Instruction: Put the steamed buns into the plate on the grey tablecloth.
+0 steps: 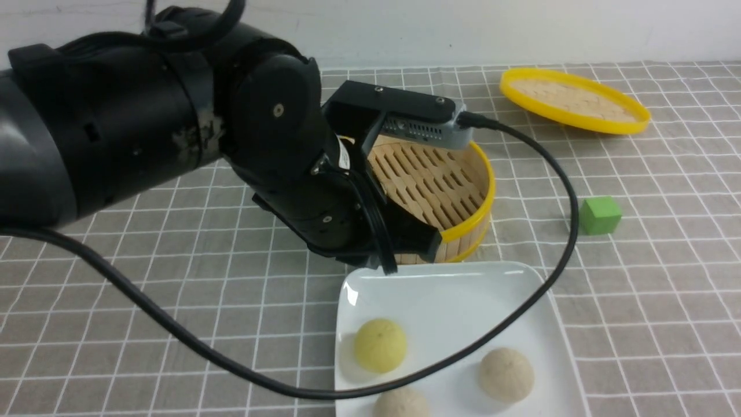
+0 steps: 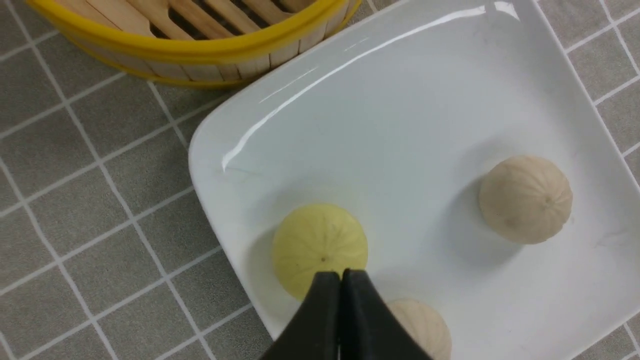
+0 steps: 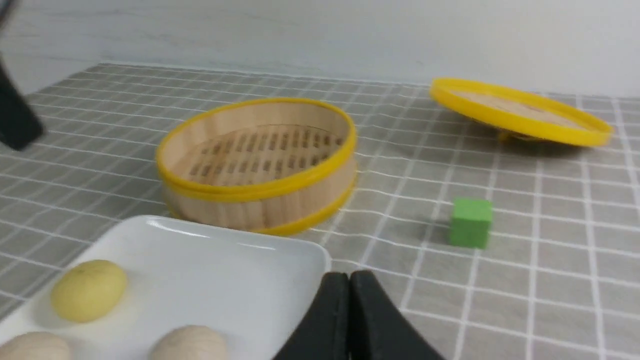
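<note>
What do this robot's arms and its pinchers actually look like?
The left arm is thick, rounded and glossy black, with a whitish scuff. A silver-grey camera on a black bracket sits at its wrist, trailing a thick black cable. The left gripper and right gripper each have two matte black, wedge-shaped fingers. The right arm itself is out of view.

Grey fabric tablecloth (image 1: 666, 289), white-lined grid; glossy white square plate (image 1: 451, 301); pale yellow round bun (image 1: 380, 344); two beige round buns (image 1: 505, 375); small green cube (image 1: 600, 215).
</note>
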